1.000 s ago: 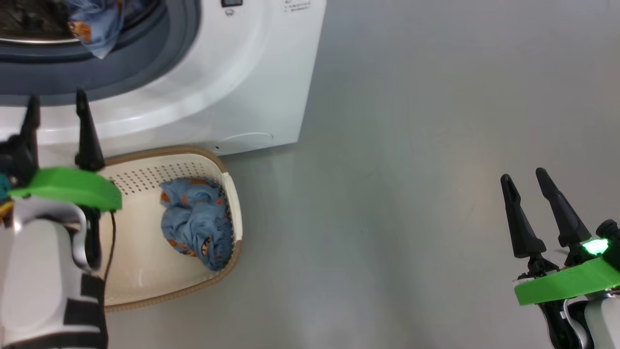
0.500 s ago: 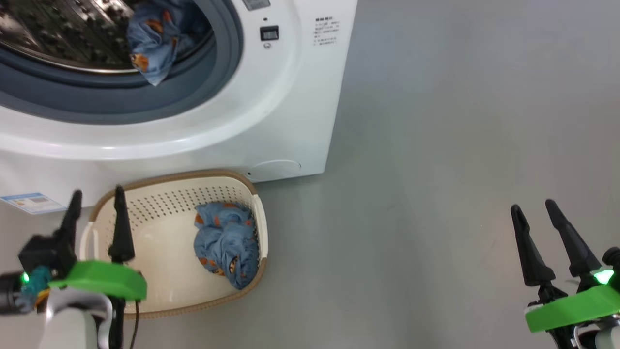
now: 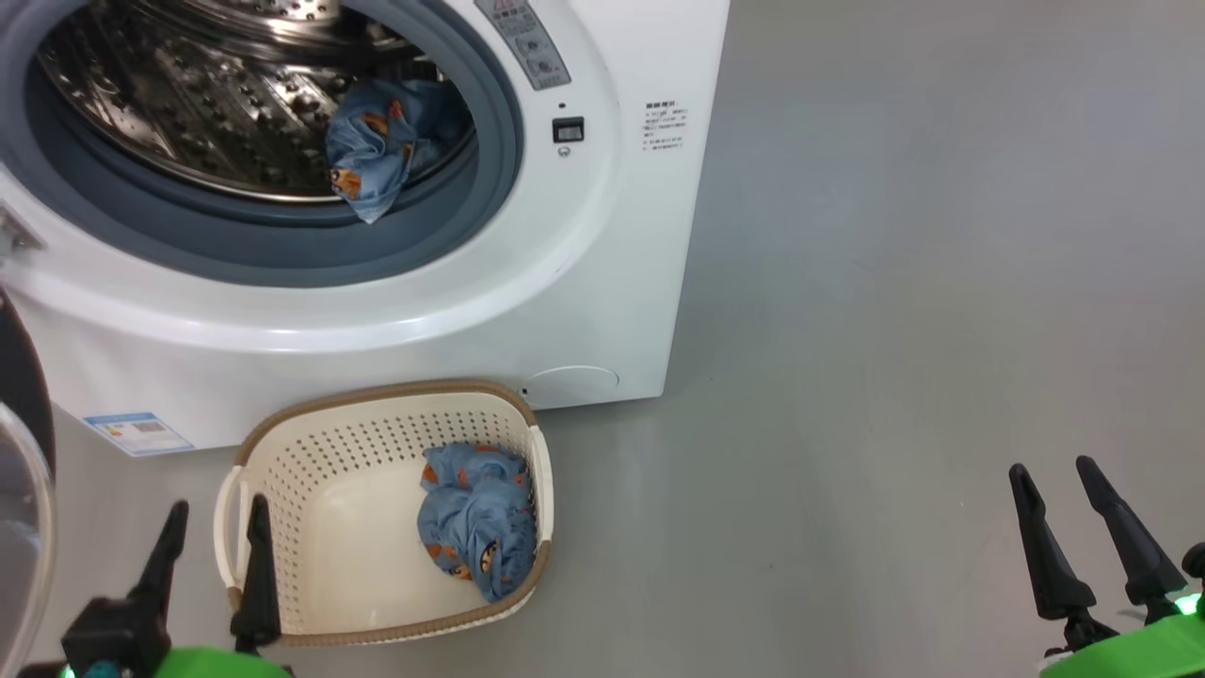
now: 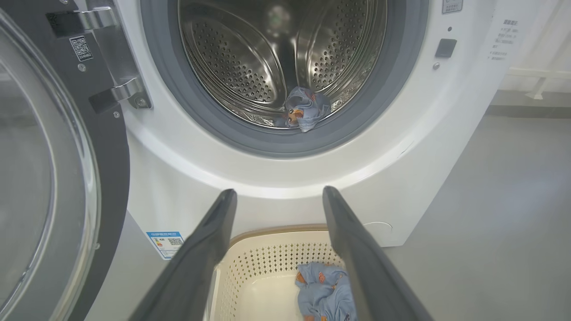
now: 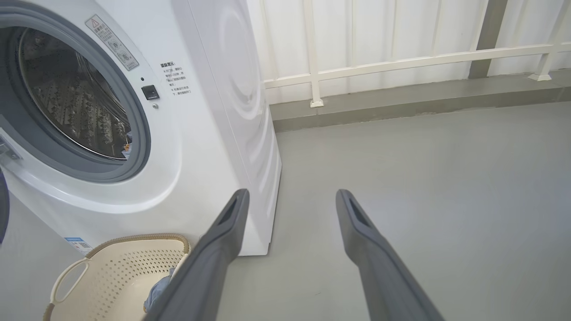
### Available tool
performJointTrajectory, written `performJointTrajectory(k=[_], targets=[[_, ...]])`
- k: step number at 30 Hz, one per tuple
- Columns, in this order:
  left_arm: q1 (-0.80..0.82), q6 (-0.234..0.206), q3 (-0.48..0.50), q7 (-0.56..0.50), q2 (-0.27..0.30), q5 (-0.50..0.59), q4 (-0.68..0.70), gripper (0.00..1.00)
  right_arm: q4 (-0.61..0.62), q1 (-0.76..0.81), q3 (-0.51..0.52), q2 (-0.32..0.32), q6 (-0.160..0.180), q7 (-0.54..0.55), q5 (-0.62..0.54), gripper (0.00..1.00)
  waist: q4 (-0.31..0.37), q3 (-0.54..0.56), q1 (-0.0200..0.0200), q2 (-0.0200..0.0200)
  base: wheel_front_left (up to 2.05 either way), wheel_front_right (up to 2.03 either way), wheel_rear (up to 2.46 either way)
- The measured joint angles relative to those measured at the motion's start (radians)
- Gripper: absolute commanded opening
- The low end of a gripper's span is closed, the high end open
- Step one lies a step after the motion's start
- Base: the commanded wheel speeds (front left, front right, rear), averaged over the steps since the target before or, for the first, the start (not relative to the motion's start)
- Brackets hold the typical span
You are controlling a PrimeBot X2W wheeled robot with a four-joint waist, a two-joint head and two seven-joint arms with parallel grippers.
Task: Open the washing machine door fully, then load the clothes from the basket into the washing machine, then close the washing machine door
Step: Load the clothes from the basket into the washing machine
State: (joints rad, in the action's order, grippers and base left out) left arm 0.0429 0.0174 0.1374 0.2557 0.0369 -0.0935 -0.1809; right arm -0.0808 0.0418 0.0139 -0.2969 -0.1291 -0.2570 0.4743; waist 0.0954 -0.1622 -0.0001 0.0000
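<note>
The white washing machine stands with its drum exposed; its black door with the glass bowl hangs swung out at the left. One light-blue printed garment lies at the drum's front lip, over the grey gasket. A second bundle of the clothes sits in the cream basket on the floor before the machine. My left gripper is open at the basket's left rim, empty. My right gripper is open over bare floor at the lower right, empty.
Grey floor stretches to the right of the machine. A white railing and wall run behind it. A blue label sticker is on the machine's lower front.
The head camera has tilted up, so the drum opening and the door's edge come into sight. Both grippers stay open and sit lower in the picture.
</note>
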Motion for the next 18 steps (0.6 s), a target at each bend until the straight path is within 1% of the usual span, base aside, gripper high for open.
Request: performJointTrajectory(k=[8, 15, 18], targets=[[-0.102, -0.031, -0.004, 0.000, 0.001, -0.009, 0.080, 1.00, 0.000, 0.022, 0.004, 0.002, 0.000, 0.000, -0.006, 1.00, -0.006, 0.031, 0.0000, 0.0000, 0.00, 0.00, 0.00], [-0.111, -0.040, -0.010, 0.000, 0.001, -0.012, 0.093, 1.00, 0.000, 0.022, 0.004, 0.005, 0.000, 0.000, -0.006, 1.00, -0.001, 0.035, 0.0000, 0.0000, 0.00, 0.00, 0.00], [-0.111, -0.040, -0.017, 0.000, 0.001, -0.031, 0.093, 1.00, 0.000, 0.021, 0.004, 0.005, 0.000, 0.000, -0.006, 1.00, 0.002, 0.032, 0.0000, 0.0000, 0.00, 0.00, 0.00]])
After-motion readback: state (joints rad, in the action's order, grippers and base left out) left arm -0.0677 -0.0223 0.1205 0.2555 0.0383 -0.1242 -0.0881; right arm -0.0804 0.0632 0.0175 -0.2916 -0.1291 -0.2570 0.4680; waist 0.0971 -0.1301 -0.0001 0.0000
